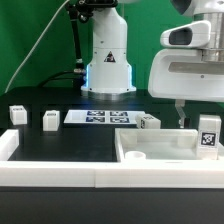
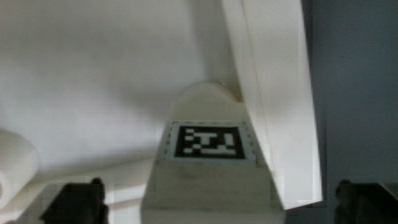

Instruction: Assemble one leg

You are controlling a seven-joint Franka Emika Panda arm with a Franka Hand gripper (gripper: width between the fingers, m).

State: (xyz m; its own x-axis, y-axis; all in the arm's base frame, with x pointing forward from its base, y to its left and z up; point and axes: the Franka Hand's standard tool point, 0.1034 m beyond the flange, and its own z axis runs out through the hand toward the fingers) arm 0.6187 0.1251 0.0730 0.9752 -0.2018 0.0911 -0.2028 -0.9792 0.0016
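A leg, a small white upright block with a black-and-white tag, stands at the exterior view's right, at the right end of the large white tray-like part. My gripper hangs over it, and one finger shows just left of the leg. In the wrist view the leg stands midway between my two dark fingertips, with a gap on each side. My gripper is open around the leg and not touching it. The tray part's rim runs behind the leg.
Three more small white legs stand on the black table: two at the left and one beside the tray part. The marker board lies in front of the robot base. A white border runs along the front.
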